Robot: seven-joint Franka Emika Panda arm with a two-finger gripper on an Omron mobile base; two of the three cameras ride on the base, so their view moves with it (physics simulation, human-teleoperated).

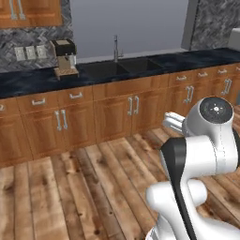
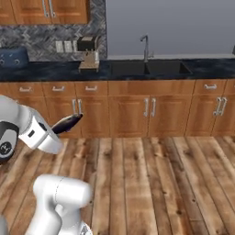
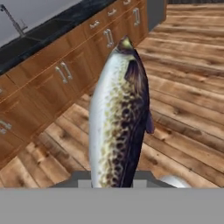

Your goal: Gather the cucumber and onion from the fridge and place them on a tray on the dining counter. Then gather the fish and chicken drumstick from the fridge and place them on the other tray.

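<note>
Claw [image 3: 113, 183] of mine is clamped on the fish [image 3: 118, 118], gripping it near one end so the long speckled body juts straight out ahead of my hand. From the right base camera the fish [image 2: 68, 123] reads as a dark sliver sticking out past my wrist, in front of the wooden cupboard doors left of the sink [image 2: 149, 69] and hanging over the plank floor [image 2: 151, 183].

My worry is the grip itself. I judge that holding a long, slick-looking body by one end leaves most of its weight hanging beyond my fingers, so any quick swing of the arm or a jolt from the base could make it pivot or slide free. If it drops, it lands on the floor well below the sink, and I would have to fetch it from there.

Second risk: the free end reaches well beyond my hand toward the cupboards. A turn made too close to those doors, or to the edge of the countertop [image 2: 55, 71] that carries the coffee machine [image 2: 88, 53] left of the sink, could clip the fish and knock it loose.

Neither tray nor the dining surface is before me now, so I still have to find the reddish-brown one and must not mistake the blue tray for it.
</note>
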